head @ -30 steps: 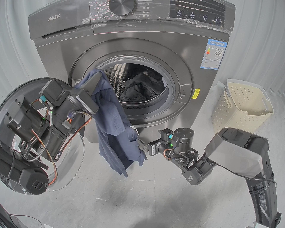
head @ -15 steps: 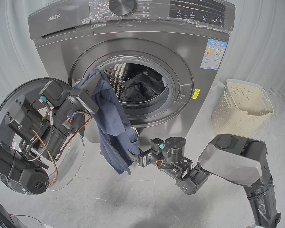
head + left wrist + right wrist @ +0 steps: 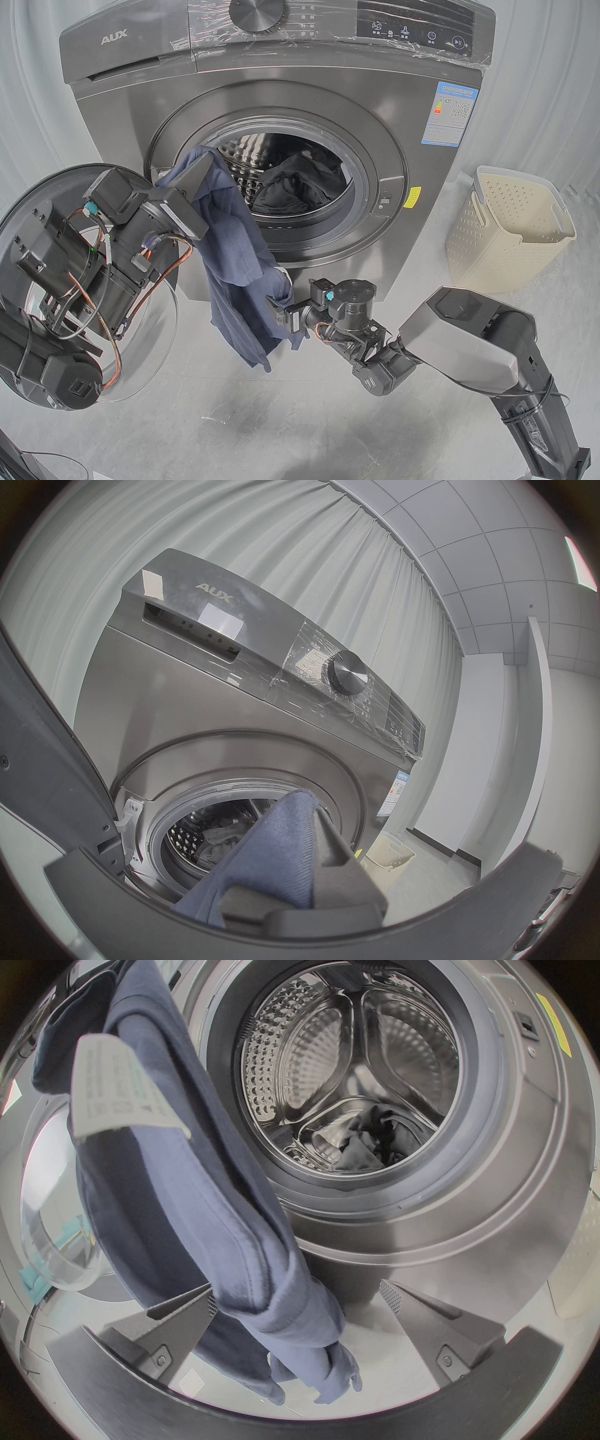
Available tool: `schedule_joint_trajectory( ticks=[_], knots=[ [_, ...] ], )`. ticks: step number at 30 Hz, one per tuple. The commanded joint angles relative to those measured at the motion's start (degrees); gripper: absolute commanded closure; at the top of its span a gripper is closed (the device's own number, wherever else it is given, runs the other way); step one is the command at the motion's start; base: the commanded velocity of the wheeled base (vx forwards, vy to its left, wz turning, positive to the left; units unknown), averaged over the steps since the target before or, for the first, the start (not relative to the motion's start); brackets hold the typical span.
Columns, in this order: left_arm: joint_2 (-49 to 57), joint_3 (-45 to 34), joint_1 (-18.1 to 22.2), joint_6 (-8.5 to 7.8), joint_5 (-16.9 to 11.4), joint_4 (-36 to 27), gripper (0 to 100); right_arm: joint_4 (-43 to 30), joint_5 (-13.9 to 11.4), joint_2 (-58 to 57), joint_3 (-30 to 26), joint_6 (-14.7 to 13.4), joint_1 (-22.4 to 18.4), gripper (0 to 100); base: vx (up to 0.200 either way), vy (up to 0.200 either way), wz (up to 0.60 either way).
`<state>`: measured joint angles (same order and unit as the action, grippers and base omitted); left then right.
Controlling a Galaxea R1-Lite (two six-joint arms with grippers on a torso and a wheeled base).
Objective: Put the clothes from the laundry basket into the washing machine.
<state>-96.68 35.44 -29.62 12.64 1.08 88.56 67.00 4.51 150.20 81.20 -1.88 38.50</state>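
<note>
Blue garment [image 3: 240, 262] hung before the open washing machine [image 3: 400, 106]. The left gripper [image 3: 199, 167] has its jaws clamped on the garment's upper end, level with the left rim of the drum opening [image 3: 287, 169]. From there the cloth hangs with its long axis near vertical, its lower end free above the floor. The right gripper [image 3: 278, 310] sits at that lower end, jaws spread, one either side of the hanging fold without pinching it. This is the nearer arm for the trailing cloth.

The opening lies above the right gripper and behind the garment, so by judgement the coming move is a lift up and into the drum. Dark clothes [image 3: 300, 181] already lie inside. The laundry basket [image 3: 500, 250] stands to the right of the machine, with no clothes seen in it.

Markings: a blue label [image 3: 458, 112] and a yellow sticker [image 3: 412, 197] on the machine front, and a white tag [image 3: 119, 1091] sewn to the garment. Their print is too small to read.
</note>
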Motion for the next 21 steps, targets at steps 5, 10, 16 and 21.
schedule_joint_trajectory(
  ticks=[5,10,16,21],
  knots=[
    [-0.1,0.0,0.0,0.01,0.0,0.0,100,1.6,0.1,-3.9,-5.7,-0.1,-5.0,0,0.000,0.000,0.00],
    [-0.1,0.0,0.0,0.01,0.0,0.0,100,2.3,0.0,-5.2,-7.7,0.1,-6.8,0,0.000,0.000,0.00],
    [-0.1,-0.1,-0.2,0.01,0.0,0.0,100,2.2,0.0,-5.0,-6.6,0.1,-6.9,0,0.000,0.000,0.00],
    [0.0,-0.1,-0.3,0.01,0.0,0.0,100,2.0,0.0,-2.8,-3.8,0.1,-6.7,0,0.000,0.000,0.00]
  ],
)
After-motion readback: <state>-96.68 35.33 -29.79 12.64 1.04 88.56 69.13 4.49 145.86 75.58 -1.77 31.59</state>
